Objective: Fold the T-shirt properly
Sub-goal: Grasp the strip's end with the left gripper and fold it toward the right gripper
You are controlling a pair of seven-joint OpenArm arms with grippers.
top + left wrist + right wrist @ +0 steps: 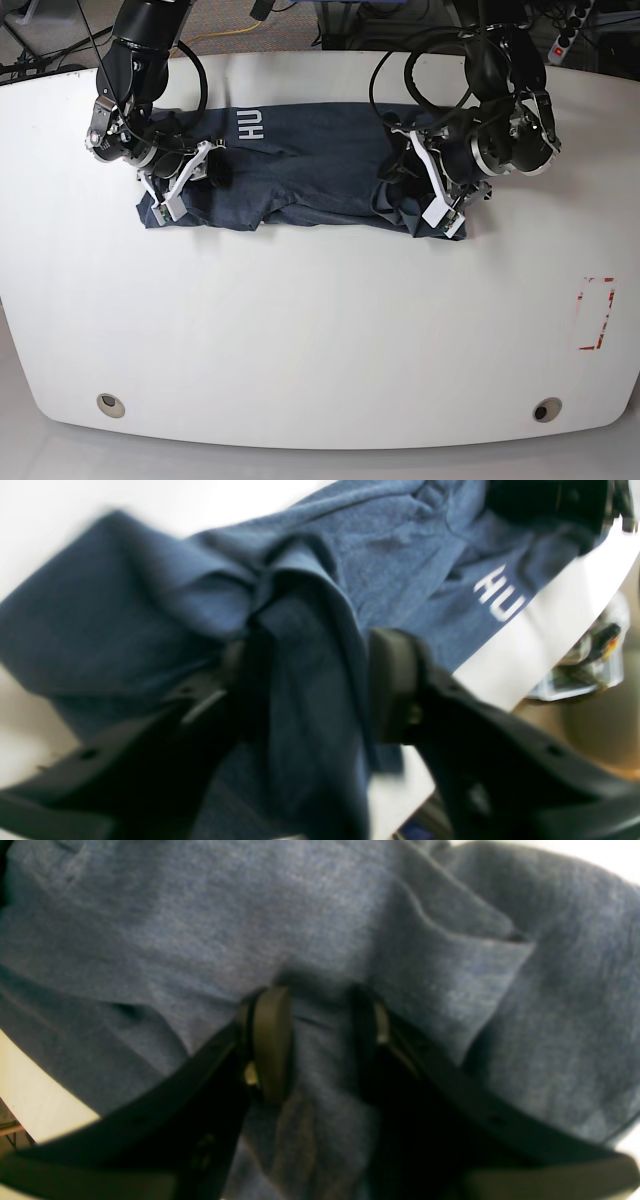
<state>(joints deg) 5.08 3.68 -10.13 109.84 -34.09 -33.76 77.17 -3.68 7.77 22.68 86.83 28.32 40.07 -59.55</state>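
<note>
The slate-blue T-shirt (320, 165) lies as a long crumpled band across the far half of the white table (320, 330), with the white letters "HU" (248, 125) showing near its left end. My left gripper (398, 172) is at the band's right end. In the left wrist view it (315, 680) is partly open around a bunched fold of the T-shirt (380, 540). My right gripper (213, 163) is at the left end. In the right wrist view it (320, 1040) pinches a pleat of the T-shirt (200, 915).
A red-taped rectangle (597, 313) marks the table at the right. Two round holes (110, 403) sit near the front edge. Cables and a power strip (570, 25) lie behind the table. Clutter (590, 655) shows beyond the table's edge.
</note>
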